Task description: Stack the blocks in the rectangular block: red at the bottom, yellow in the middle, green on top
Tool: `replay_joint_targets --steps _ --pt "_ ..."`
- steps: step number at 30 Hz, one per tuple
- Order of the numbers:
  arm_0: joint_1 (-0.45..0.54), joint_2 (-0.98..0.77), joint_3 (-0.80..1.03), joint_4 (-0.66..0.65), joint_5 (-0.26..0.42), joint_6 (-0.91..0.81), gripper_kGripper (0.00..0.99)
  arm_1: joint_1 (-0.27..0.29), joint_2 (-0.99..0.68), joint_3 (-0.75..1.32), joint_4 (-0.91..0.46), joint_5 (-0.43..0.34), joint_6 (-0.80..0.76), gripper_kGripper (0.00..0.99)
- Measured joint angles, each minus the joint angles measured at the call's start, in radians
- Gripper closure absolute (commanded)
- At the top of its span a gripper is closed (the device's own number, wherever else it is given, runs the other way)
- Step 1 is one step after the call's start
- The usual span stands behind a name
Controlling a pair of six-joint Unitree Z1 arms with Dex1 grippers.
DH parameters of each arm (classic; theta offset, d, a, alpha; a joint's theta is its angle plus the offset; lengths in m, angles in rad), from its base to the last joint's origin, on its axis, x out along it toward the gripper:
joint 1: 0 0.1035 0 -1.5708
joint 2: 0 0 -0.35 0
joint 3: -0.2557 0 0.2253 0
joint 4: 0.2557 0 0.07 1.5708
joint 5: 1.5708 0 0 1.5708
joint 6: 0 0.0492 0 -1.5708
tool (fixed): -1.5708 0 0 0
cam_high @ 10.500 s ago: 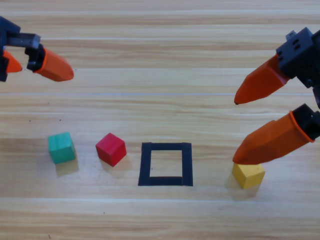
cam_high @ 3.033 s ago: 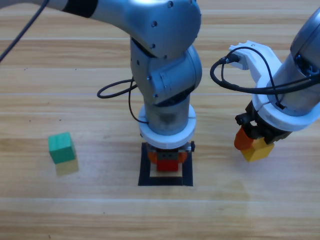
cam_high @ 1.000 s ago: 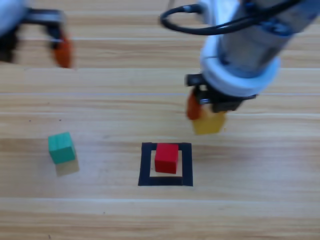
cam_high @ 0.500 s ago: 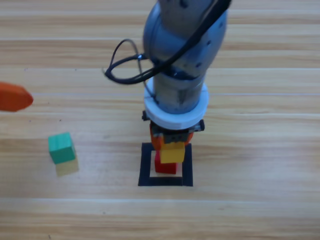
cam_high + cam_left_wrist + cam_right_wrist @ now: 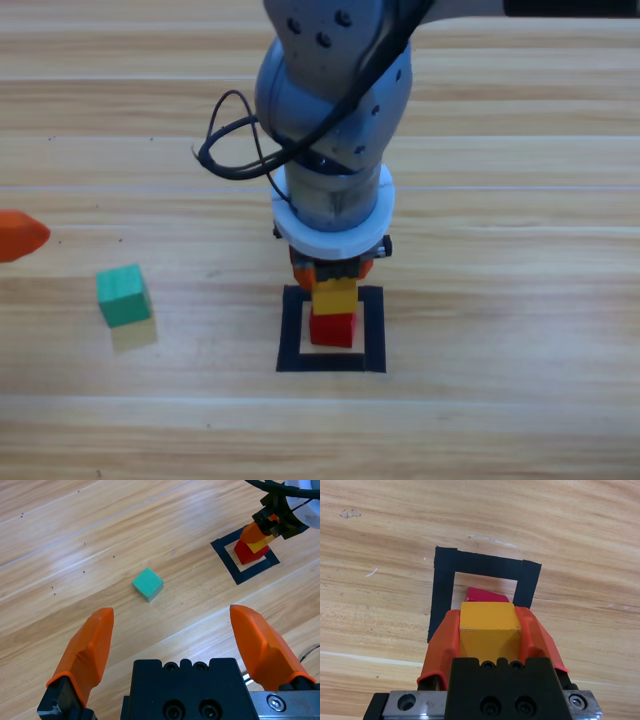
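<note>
Looking down from the high view: the right gripper [image 5: 333,272] stands over the tape outline [image 5: 291,330] on the wooden table [image 5: 520,400], its grey arm coming in from the top edge.
Yellow, high view: the yellow cube [image 5: 335,296] sits between the orange jaws, directly above the red cube [image 5: 332,328]; whether the two faces touch cannot be told from here.
Red, high view: inside the tape outline, so the bottom layer looks done.
Green, high view: the green cube [image 5: 124,295] lies alone on the table, well apart from the outline, to its left.
Left gripper, high view: only an orange jaw tip of the left gripper [image 5: 20,236] shows at the left edge, near the green cube but not touching it.

Left wrist view, own jaws: the left gripper [image 5: 175,647] holds its jaws wide apart with nothing between them.
Left wrist view, target: the green cube [image 5: 148,584] lies ahead of the jaws, untouched; beyond it the red cube [image 5: 245,553] and yellow cube [image 5: 258,545] show in the outline under the other arm.

Right wrist view, grip: the right gripper [image 5: 489,633] is clamped on the yellow cube [image 5: 488,631], one jaw on each side.
Right wrist view, alignment: a sliver of the red cube [image 5: 486,595] shows beyond the yellow, inside the tape outline [image 5: 442,580].

Progress, as a judgement: red is placed, yellow is at the stack but not yet released, green is not yet picked up; about half remains.
</note>
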Motion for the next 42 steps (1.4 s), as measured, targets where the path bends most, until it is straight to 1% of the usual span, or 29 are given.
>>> replay_joint_targets --steps 7,21,24,27,28,29,30,31,32,34,35,38,42 --pt "0.0 0.0 0.003 0.0 -0.029 0.0 0.0 0.0 0.001 -0.001 0.004 0.0 0.001 0.99" --pt "0.001 0.0 0.004 0.0 -0.04 0.0 0.0 0.0 0.001 -0.004 0.009 0.012 0.017 0.99" --pt "0.001 0.0 0.004 0.0 -0.04 0.0 0.0 0.0 0.002 -0.004 0.011 0.013 0.017 0.915" --pt "0.004 0.0 0.004 0.0 -0.04 0.0 0.0 0.0 0.002 -0.006 0.011 0.026 0.017 0.904" --pt "0.006 0.0 0.004 0.0 -0.04 0.0 0.0 0.0 0.002 -0.007 0.011 0.036 0.017 0.821" --pt "0.007 0.0 0.004 0.0 -0.04 0.0 0.0 0.0 0.002 -0.007 0.011 0.044 0.017 0.674" --pt "0.008 0.0 0.004 0.0 -0.04 0.0 0.0 0.0 0.002 -0.007 0.011 0.05 0.017 0.482" --pt "0.008 0.0 0.004 0.0 -0.04 0.0 0.0 0.0 0.003 -0.007 0.011 0.055 0.015 0.195" --pt "0.009 0.0 0.004 0.0 -0.04 0.0 0.0 0.0 0.006 -0.01 0.011 0.063 0.004 0.063" --pt "0.01 0.001 0.004 -0.001 -0.04 0.0 0.0 0.0 0.013 -0.018 0.011 0.083 -0.019 0.013" --pt "0.012 0.002 0.003 -0.001 -0.04 0.0 0.0 0.0 0.018 -0.022 0.011 0.092 -0.018 0.004" --pt "0.02 0.017 -0.016 -0.001 -0.04 0.0 0.0 0.001 0.022 -0.026 0.011 0.095 -0.018 0.0" --pt "0.051 0.067 -0.093 -0.001 -0.047 -0.012 0.0 0.001 0.022 -0.029 0.011 0.089 -0.018 0.0"
